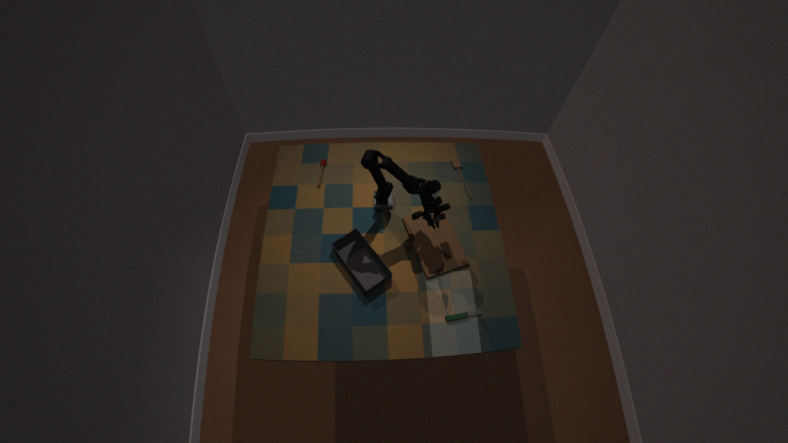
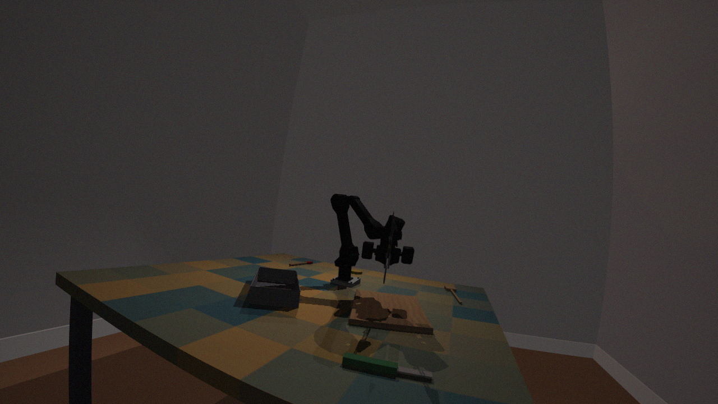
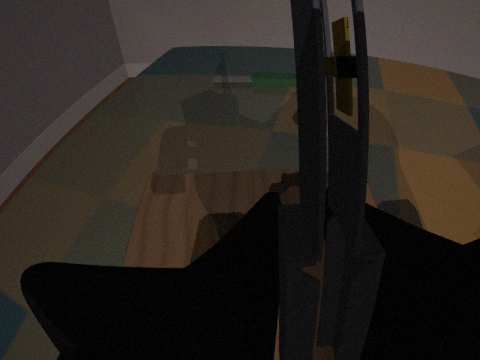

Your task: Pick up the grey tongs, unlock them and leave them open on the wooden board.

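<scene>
- One step is plainly done: the roasting tin (image 2: 273, 293), at the left of the exterior view, no longer carries the tongs across its rim (only dim shapes show inside it).
- Right of the tin, the arm reaches from its base and holds the grey tongs (image 2: 389, 246) in the air, roughly upright, with one end pointing down toward the far end of the wooden board (image 2: 394, 313) and not touching it.
- The gripper (image 2: 387, 253) is clamped on the tongs partway along their length; its fingers are closed hard on the two arms.
- From the wrist camera, the two arms of the tongs run nearly parallel and close together, with a yellow piece (image 3: 342, 66) set across them (probably the lock). Whether it has released I cannot tell; the arms do not look sprung apart while squeezed.
- Judged from this, pick-up and tip-down orientation are achieved, and the squeeze is under way.
- Left to do: lower the tongs onto the board, see them lie open, then part the fingers and withdraw.
- Nearest the viewer, a green-handled tool (image 2: 373, 365) lies on the table in front of the board, clear of the work.
</scene>
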Available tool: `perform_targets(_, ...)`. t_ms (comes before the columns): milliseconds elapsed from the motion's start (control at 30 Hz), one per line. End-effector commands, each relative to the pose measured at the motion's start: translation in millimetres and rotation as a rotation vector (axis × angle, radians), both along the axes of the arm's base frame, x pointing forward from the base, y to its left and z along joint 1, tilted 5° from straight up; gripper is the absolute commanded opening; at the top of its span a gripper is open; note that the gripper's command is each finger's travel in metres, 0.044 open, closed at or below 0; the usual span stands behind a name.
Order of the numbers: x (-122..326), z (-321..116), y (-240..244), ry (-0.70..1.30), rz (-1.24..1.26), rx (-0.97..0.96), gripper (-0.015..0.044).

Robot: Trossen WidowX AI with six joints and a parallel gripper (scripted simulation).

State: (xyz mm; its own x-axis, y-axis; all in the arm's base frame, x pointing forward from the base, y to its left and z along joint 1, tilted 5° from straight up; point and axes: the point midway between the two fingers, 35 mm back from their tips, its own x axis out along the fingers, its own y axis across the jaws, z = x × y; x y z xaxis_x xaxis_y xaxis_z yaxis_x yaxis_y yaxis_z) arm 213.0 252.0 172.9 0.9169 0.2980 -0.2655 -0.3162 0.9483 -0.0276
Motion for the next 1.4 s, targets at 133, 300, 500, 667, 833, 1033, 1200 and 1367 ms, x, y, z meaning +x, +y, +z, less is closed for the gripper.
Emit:
perform_targets(133, 0.3, 1.7, -0.3, -0.006, -0.004, 0.004, -0.015)
perform_targets(300, 0.3, 1.7, -0.3, -0.006, -0.004, 0.004, -0.015)
perform_targets(500, 0.3, 1.7, -0.3, -0.006, -0.004, 0.004, -0.015)
perform_targets(667, 1.7, 1.9, 2.0, 0.004, 0.001, -0.006, -0.015)
perform_targets(833, 7.2, 2.5, 11.1, 0.047, 0.016, -0.037, -0.015)
perform_targets(1033, 16.4, 3.4, 20.6, 0.111, 0.029, -0.089, -0.015)
perform_targets(1200, 22.2, 3.3, 27.8, 0.171, 0.042, -0.128, -0.015)
perform_targets(1367, 27.4, 3.1, 33.3, 0.235, 0.053, -0.164, -0.015)
